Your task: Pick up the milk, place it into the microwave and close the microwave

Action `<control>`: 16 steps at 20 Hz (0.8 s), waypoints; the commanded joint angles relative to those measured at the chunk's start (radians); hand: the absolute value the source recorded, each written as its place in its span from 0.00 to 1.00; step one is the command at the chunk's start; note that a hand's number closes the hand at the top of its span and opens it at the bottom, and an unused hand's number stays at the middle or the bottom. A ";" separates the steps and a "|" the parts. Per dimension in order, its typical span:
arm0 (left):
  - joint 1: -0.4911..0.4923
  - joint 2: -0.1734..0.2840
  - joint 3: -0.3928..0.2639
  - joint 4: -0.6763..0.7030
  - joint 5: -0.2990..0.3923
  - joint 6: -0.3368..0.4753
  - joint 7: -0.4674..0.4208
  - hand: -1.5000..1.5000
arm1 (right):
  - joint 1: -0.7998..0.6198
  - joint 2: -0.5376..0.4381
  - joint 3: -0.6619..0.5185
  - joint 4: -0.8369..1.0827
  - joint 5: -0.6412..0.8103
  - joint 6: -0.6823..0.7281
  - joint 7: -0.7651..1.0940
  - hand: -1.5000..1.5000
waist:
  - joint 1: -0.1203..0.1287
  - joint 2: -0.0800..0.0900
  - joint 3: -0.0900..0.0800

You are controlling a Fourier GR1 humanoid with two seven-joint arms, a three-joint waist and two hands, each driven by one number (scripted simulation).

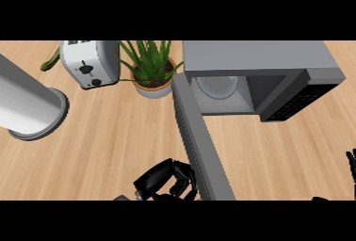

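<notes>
One wooden counter (pixel 104 141) across the whole frame; one microwave (pixel 257 59) at upper right, standing open, with its door (pixel 201 146) swung out and running down to bottom centre; inside the cavity, one pale round plate (pixel 217 87) against the back, nothing else to be made out in there.

One large grey cylinder (pixel 28 106) at the left edge, standing upright; one silver toaster (pixel 89 63) at upper left, with a green thing (pixel 50 60) just behind it, too little showing to name; one plant (pixel 149 59) in a pot (pixel 153 88) between toaster and microwave, just beside the door's hinge end.

Two black hands. Left hand (pixel 165 181) at bottom centre, just beside the door's left face near its free end, fingers curled, nothing visible inside the curl; touching the door or not, cannot tell. Right hand (pixel 351 162) at the right edge, only straight fingers showing, pointing up, resting.

Milk: nowhere visible; location cannot be told.
</notes>
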 commanded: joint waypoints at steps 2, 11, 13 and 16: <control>-0.124 -0.005 -0.196 0.175 0.077 0.130 -0.038 1.00 | 0.056 -0.032 0.002 -0.067 -0.020 0.104 -0.044 0.00 | -0.006 0.000 -0.002; -0.213 -0.004 -0.482 0.165 0.337 0.423 -0.128 1.00 | 0.006 -0.029 0.060 -0.158 -0.047 0.150 -0.001 0.00 | -0.047 0.007 -0.004; -0.292 -0.004 -0.490 0.171 0.403 0.458 -0.079 1.00 | 0.019 -0.036 0.064 -0.195 -0.050 0.141 -0.004 0.00 | -0.065 0.007 -0.004; -0.371 -0.004 -0.487 0.206 0.455 0.519 -0.102 0.00 | -0.010 -0.048 0.068 -0.243 -0.078 0.130 0.069 0.00 | -0.089 0.013 -0.006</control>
